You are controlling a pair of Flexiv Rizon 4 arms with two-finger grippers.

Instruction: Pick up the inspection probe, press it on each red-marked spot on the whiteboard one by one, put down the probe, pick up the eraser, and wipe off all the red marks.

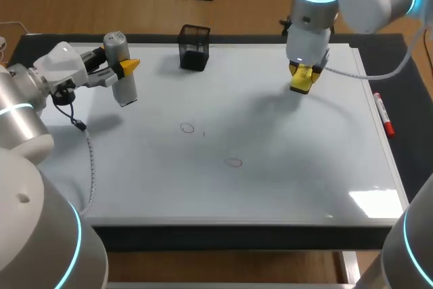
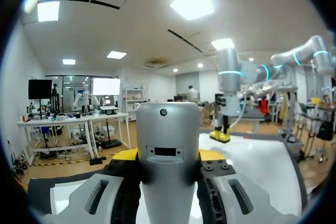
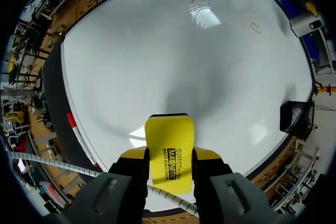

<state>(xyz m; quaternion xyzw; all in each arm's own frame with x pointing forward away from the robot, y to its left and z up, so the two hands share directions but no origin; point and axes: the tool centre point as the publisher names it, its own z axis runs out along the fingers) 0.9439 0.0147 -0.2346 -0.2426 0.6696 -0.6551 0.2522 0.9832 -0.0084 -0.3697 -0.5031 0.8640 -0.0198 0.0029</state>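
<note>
**Task state, head view as the clock face**

1. Probe (image 1: 122, 65): grey, clamped in the left tool (image 1: 120, 70), whose fingers closed on it from both sides. It was held above the whiteboard (image 1: 284, 167) at the board's 10 o'clock corner, clear of the surface. Not put down.
2. Eraser (image 1: 303, 79): yellow, gripped between the fingers of the right tool (image 3: 169, 157). It hung over the board at 1 o'clock, well above the surface, well apart from the marks. Pick-up judged done.
3. First mark (image 1: 187, 127): a red ring just off the board's centre toward 9 o'clock, unwiped.
4. Second mark (image 1: 233, 162): a red ring toward 6 o'clock from centre, unwiped. A faint tick lay beside the first ring.
5. Cup (image 1: 194, 47): black mesh, on the board's 12 o'clock edge.
6. Marker (image 1: 383, 114): red, lying along the 3 o'clock edge.

**Judgement:** whether the probe had been pressed on either ring could not be told. Left to do: setting the probe on the worktop (image 1: 414, 157) and wiping both rings.
</note>
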